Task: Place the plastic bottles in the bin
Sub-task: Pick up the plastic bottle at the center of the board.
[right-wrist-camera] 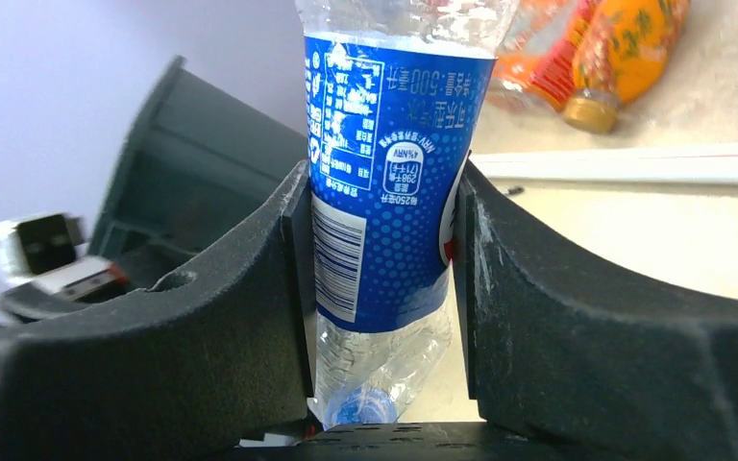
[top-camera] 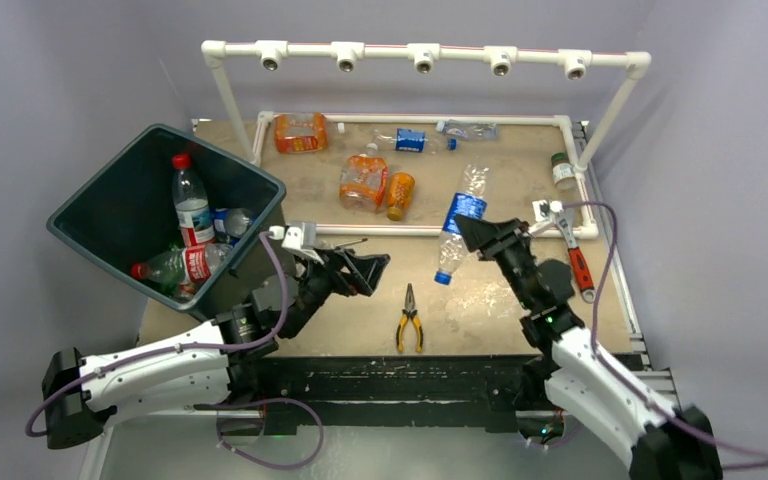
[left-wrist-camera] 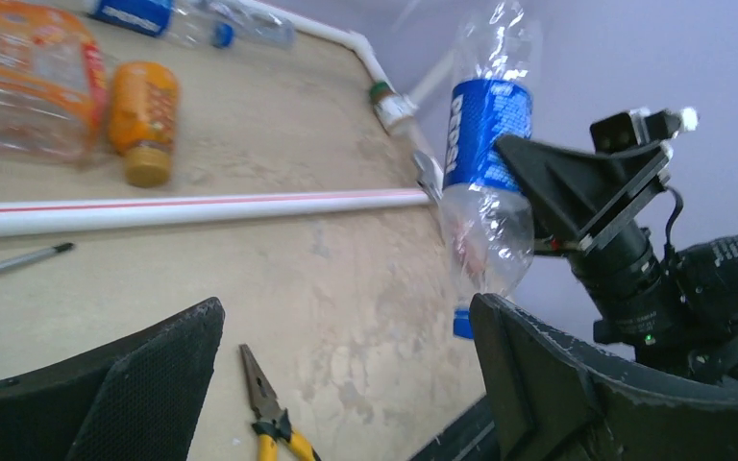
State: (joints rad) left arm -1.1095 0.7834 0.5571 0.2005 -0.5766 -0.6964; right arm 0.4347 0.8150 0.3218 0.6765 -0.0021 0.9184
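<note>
While the clear, blue-labelled plastic bottle (top-camera: 463,210) is clamped by the right gripper (top-camera: 472,232), the left gripper (top-camera: 368,272) is spread open, the dark teal rectangular bin (top-camera: 120,190) at its ten o'clock.

A: We note a worn tan table (top-camera: 500,300); a white pipe frame (top-camera: 400,230) lies on its far half.

B: Inside it we count a large orange bottle (top-camera: 300,132), an orange-labelled bottle (top-camera: 363,182), a small orange bottle (top-camera: 399,196), a blue-labelled bottle (top-camera: 412,140), a clear bottle (top-camera: 468,129) and a green-capped bottle (top-camera: 562,170).

A: Nearer us: yellow-handled pliers (top-camera: 409,318), mid-board; red-handled wrench (top-camera: 575,258) by the frame's near right corner.
</note>
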